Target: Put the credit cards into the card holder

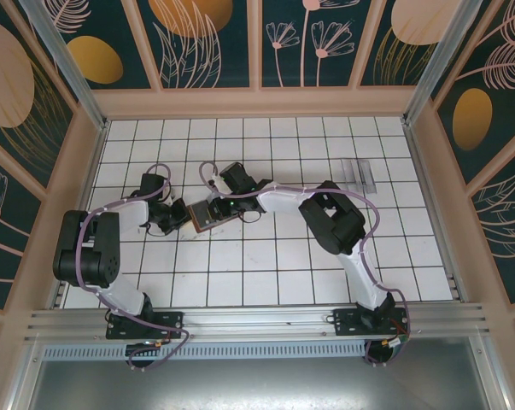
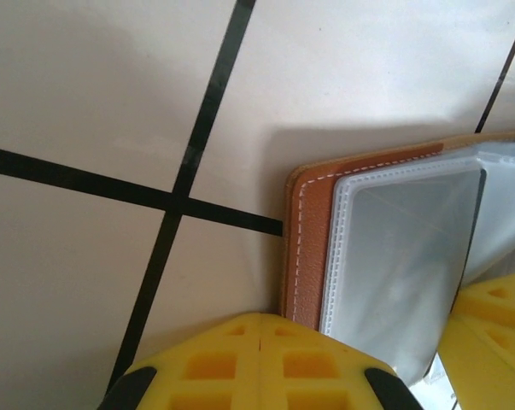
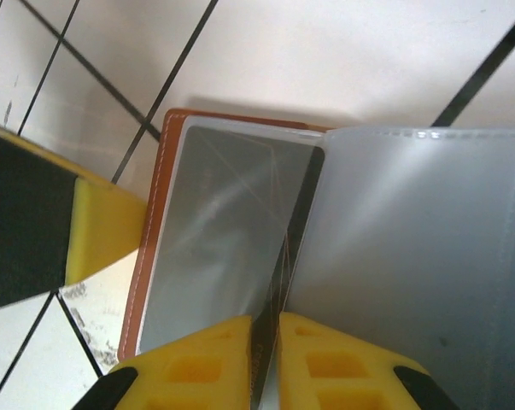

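Right gripper, jaws narrow, pushes at credit card, feeding clear sleeve of card holder left of surface centre. Left gripper, closed, pins its edge, I judge. Spare credit cards: far-right corner.

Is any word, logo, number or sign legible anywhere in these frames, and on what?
None can be read.
The silver card at the card holder shows a plain face and a dark stripe, with no legible print.
The loose cards on the table are too small to read.
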Available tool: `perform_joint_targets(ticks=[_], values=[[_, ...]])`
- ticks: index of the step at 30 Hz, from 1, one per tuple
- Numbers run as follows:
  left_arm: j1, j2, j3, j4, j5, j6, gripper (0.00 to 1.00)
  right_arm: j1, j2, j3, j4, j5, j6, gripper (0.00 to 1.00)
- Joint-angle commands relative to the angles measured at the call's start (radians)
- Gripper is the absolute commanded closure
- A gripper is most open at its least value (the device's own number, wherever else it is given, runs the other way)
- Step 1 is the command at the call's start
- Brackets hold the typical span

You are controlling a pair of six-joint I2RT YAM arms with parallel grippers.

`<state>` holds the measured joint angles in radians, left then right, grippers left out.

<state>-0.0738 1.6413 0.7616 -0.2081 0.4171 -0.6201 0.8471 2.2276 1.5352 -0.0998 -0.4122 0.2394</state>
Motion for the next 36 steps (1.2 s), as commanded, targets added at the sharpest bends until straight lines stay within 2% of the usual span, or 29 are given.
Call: perform_joint_targets(ticks=[1, 7, 9, 13, 17, 20, 23, 25, 28, 30, 36], values=[[-0.001, 0.015, 0.040, -0.025, -0.023, 0.042, 1.00, 0.019, -0.009, 0.020, -0.087, -0.135, -0.149, 0.86], [-0.001, 0.013, 0.029, -0.011, -0.031, 0.037, 1.00, 0.008, -0.006, 0.030, -0.058, -0.237, -0.153, 0.82], [-0.001, -0.001, 0.021, -0.005, -0.033, 0.031, 1.00, 0.004, -0.010, 0.033, -0.054, -0.244, -0.144, 0.78], [-0.001, -0.027, 0.014, -0.003, -0.025, 0.027, 1.00, -0.022, -0.054, -0.017, 0.010, -0.234, -0.086, 0.76], [-0.001, -0.031, 0.019, -0.013, 0.000, 0.032, 1.00, -0.045, -0.163, -0.116, 0.080, -0.188, -0.010, 0.71], [-0.001, -0.031, 0.016, -0.018, 0.034, 0.022, 0.98, -0.047, -0.221, -0.140, 0.045, -0.130, 0.021, 0.68], [-0.001, -0.052, -0.004, -0.003, 0.061, 0.012, 0.94, -0.043, -0.279, -0.205, 0.048, -0.112, 0.054, 0.58], [-0.001, -0.059, -0.005, -0.019, 0.058, 0.014, 0.91, -0.039, -0.322, -0.275, 0.070, -0.011, 0.143, 0.54], [-0.003, -0.069, -0.025, 0.014, 0.085, -0.008, 0.88, -0.039, -0.339, -0.320, 0.028, 0.105, 0.283, 0.53], [-0.003, -0.066, -0.027, 0.026, 0.084, -0.006, 0.84, -0.039, -0.335, -0.354, 0.062, 0.097, 0.324, 0.48], [-0.004, -0.052, -0.044, 0.046, 0.089, -0.010, 0.81, -0.036, -0.269, -0.317, 0.053, 0.107, 0.352, 0.48]])
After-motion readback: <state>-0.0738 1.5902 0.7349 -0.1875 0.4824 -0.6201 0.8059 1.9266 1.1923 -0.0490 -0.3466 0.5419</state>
